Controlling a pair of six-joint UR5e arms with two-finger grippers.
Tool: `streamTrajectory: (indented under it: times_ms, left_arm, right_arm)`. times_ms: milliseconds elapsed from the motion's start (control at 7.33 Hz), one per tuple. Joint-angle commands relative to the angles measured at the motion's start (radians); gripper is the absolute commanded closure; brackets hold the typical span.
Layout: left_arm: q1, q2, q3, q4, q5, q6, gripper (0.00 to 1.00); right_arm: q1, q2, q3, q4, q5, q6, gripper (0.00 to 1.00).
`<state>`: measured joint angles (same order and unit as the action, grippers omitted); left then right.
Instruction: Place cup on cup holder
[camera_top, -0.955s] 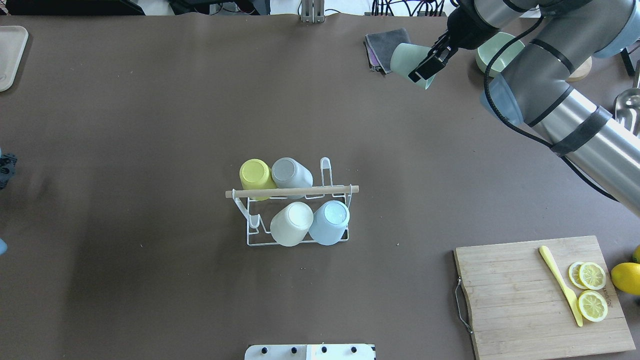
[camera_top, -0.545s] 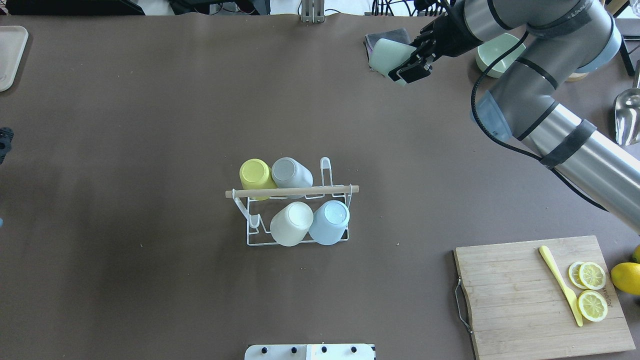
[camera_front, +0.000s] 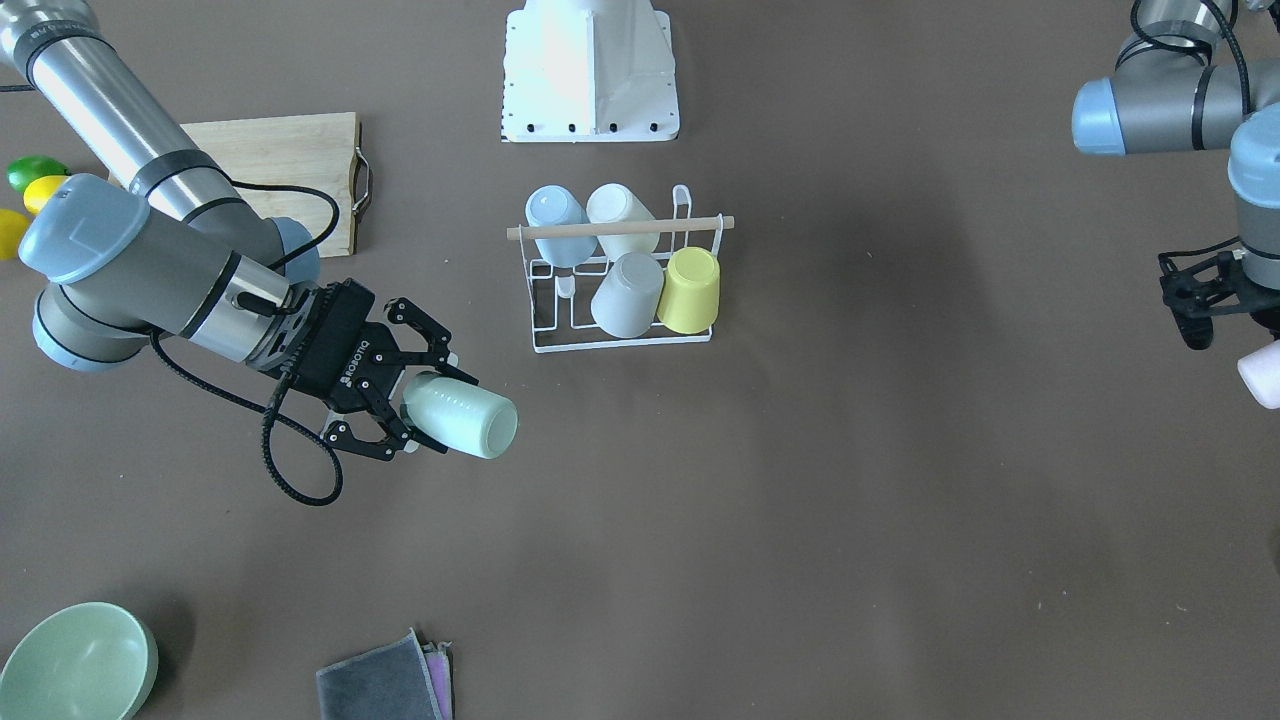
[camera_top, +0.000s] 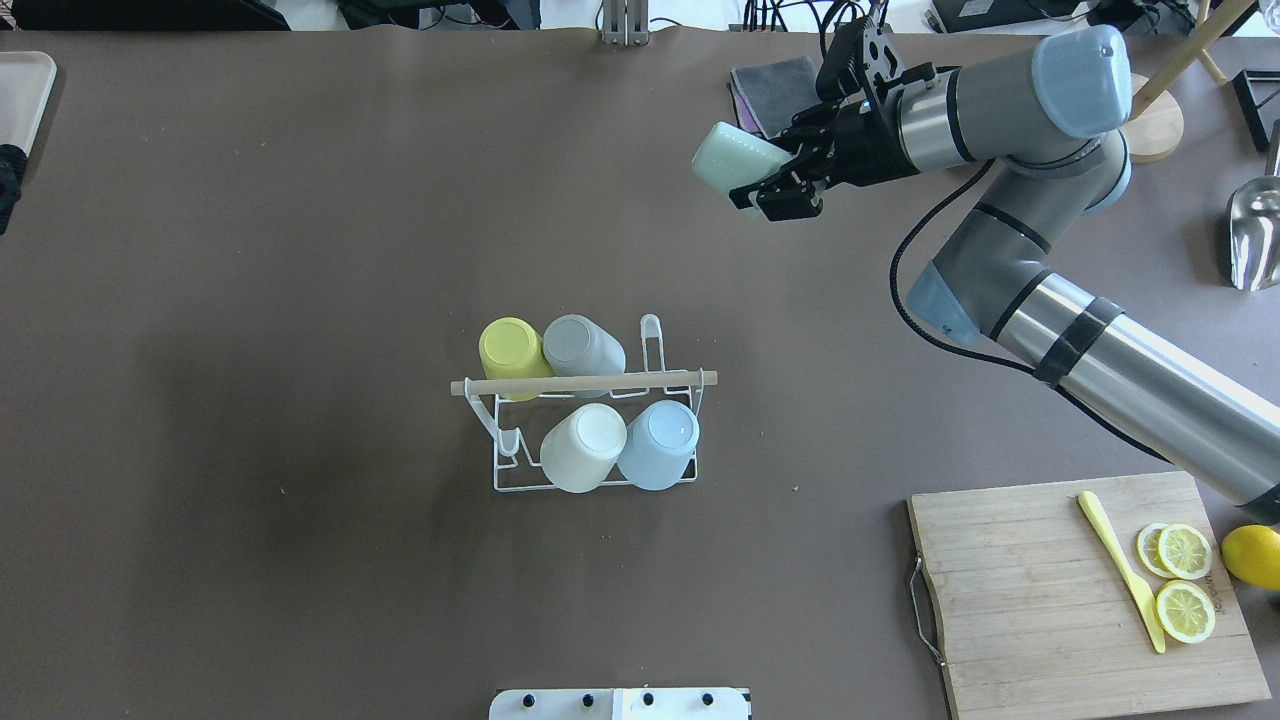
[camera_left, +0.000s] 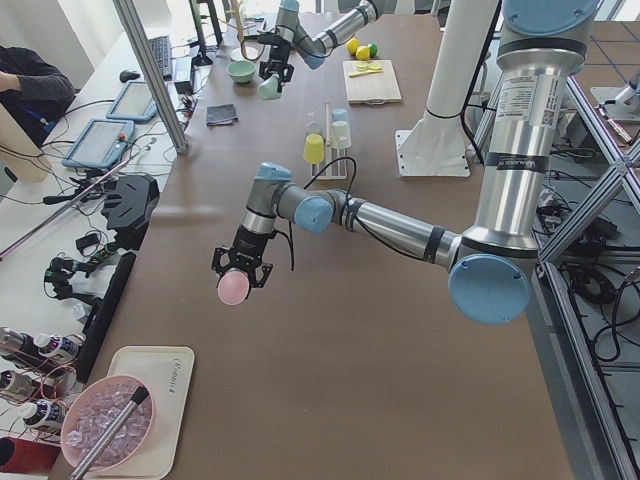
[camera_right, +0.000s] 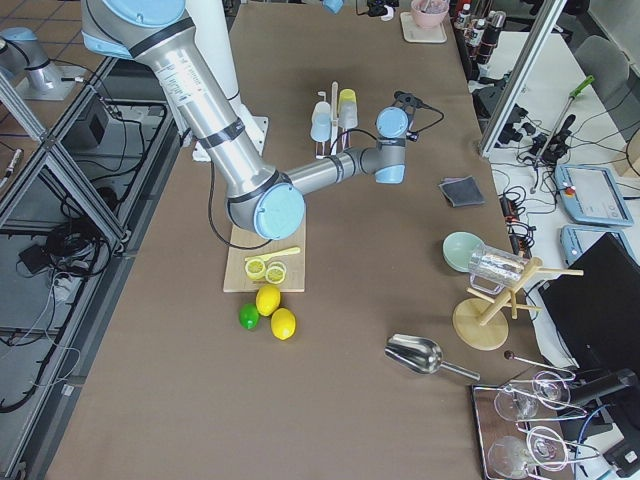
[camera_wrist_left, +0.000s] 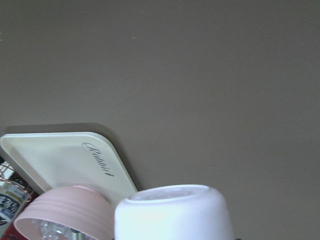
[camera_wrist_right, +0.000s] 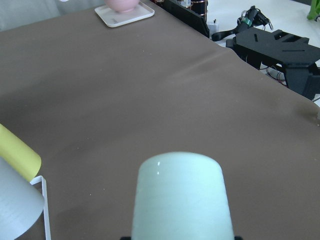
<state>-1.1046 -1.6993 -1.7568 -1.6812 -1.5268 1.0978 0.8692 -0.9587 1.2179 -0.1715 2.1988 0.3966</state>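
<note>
- Right, starting at the far left: your left gripper (camera_left: 238, 278) is hanging over the table's (camera_top: 300, 250) left end. Its fingers are pressing in on a pink cup (camera_left: 233, 289), which is dangling beneath them clear of the surface.
- Moving to the middle, the cup holder (camera_top: 580, 382) is standing upright on the table, wooden rod across its top.
- It is carrying four upturned cups: a yellow cup (camera_top: 510, 350) and a grey cup (camera_top: 580, 345) in the far row, and a cream cup (camera_top: 585, 445) and a light blue cup (camera_top: 660, 440) in the near row.
- You are seeing one bare prong (camera_top: 651, 335) at the far row's right end and another at the near row's left end.
- Further right, your right gripper (camera_top: 770, 170) is hovering well beyond the holder. Its fingers are clamping the rim end of a mint cup (camera_top: 728, 160), which is lying sideways in the air with its base pointing left.
- A grey cloth (camera_top: 775, 90) is lying just behind that cup.
- Near right, a cutting board (camera_top: 1030, 600) is holding lemon slices (camera_top: 1185, 550).
</note>
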Motion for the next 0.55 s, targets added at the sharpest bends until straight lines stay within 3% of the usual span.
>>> streamTrajectory:
  times_ms: [0, 136, 273, 409]
  left_arm:
    - [-0.009, -0.042, -0.041, -0.009, -0.036, -0.016, 0.3]
    - [-0.009, -0.051, -0.041, -0.053, -0.038, -0.022, 0.35]
    - [-0.009, -0.049, -0.053, -0.057, -0.042, -0.01, 0.31]
    - [-0.009, -0.045, -0.044, -0.133, -0.17, -0.022, 0.27]
  right_arm:
    - [-0.025, -0.008, -0.06, 0.27, -0.037, 0.051, 0.92]
    - [-0.03, 0.0, -0.058, 0.344, -0.051, 0.065, 0.92]
    - [-0.033, 0.008, -0.052, 0.418, -0.136, 0.1, 0.92]
    - [-0.076, 0.017, -0.052, 0.447, -0.227, 0.108, 0.92]
